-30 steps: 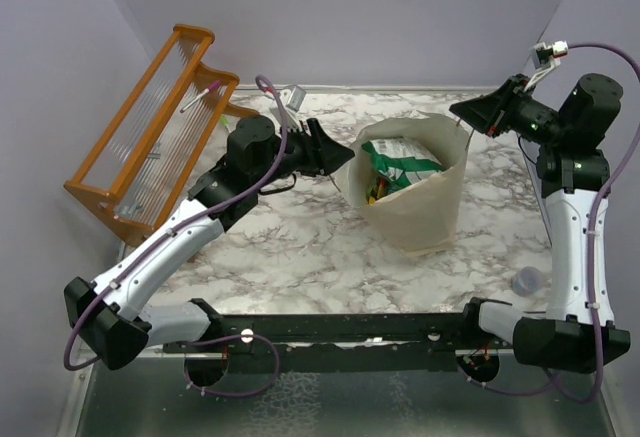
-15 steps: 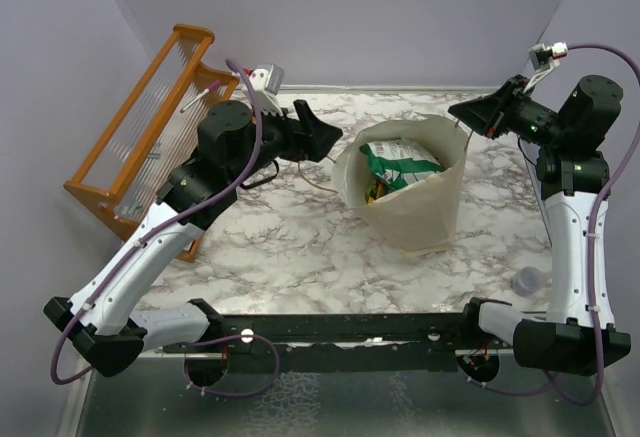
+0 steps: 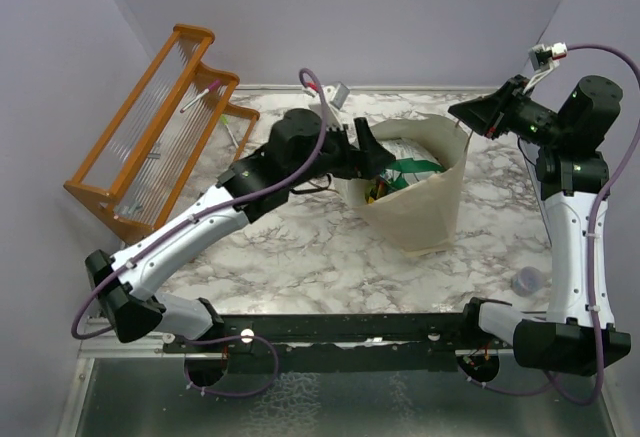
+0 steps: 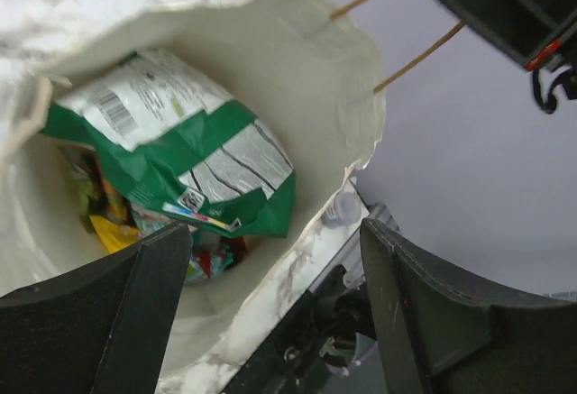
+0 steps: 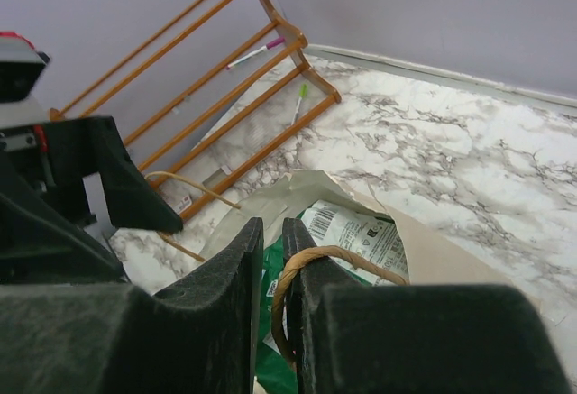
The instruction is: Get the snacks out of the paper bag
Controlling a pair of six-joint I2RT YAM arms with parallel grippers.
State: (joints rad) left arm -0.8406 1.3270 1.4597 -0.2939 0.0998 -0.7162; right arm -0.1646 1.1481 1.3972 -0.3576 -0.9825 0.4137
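Hovering over the paper bag (image 3: pixel 430 207), left jaws wide.
Right jaws pinch its handle (image 5: pixel 311 254); no snacks (image 4: pixel 207 151) seem out yet.

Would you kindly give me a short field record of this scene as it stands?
Bag: tall cream paper bag, upright on marble table, mouth open
Contents: green glossy packet on top, smaller packets beneath
Left gripper: open, above bag mouth
Right gripper: shut on brown cord handle
Nearby: orange wooden rack, left of the bag
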